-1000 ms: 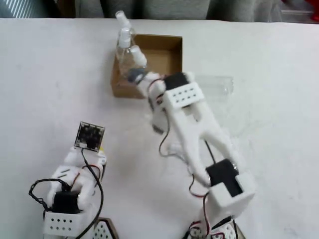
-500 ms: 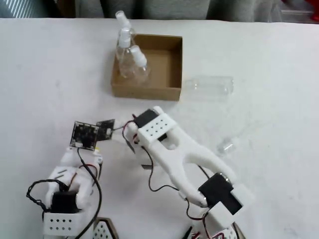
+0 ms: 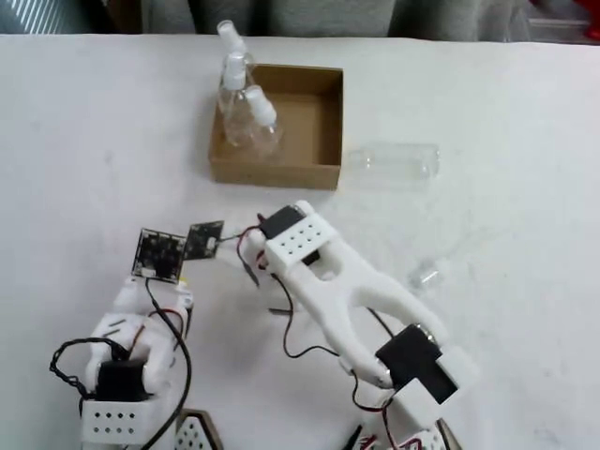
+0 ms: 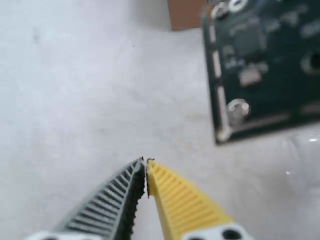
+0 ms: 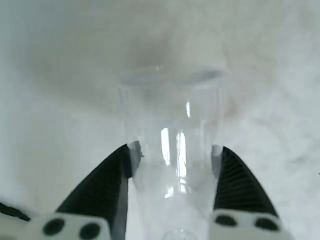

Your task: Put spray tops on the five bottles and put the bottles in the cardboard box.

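Bottle [image 5: 170, 115], clear as glass, sits right between the jaws of the right gripper [image 5: 174, 147]. Those jaws stand apart, with one black tip at each side of it. I cannot tell if they press on it. It is round, and bright lines of light run down its middle. You can see the white table [image 5: 50, 125] through it.

Tiny marks on the green board [image 4: 260, 65] are too blurry to read. That board hangs just ahead of the left gripper [image 4: 146, 162], off to the side of its yellow finger [image 4: 185, 205]. The left jaws are pressed together, tip to tip, one grey and one yellow. They point down at the white table. Farther ahead of them pokes a brown corner of the cardboard box [image 4: 187, 15].

From above, the box lies well ahead of both grippers. In one side of it stand the capped bottles [image 3: 246, 122], and three white spray tops [image 3: 262, 108] show there. One more see-through one, the lying bottle [image 3: 394, 164], rests on its side just beside the box, on the side away from the left arm [image 3: 122, 375]. The right arm [image 3: 328, 281] stretches over the table between the box and the left arm. A small clear bit [image 3: 427, 277] lies beside the right arm. It is too faint to tell what it is.
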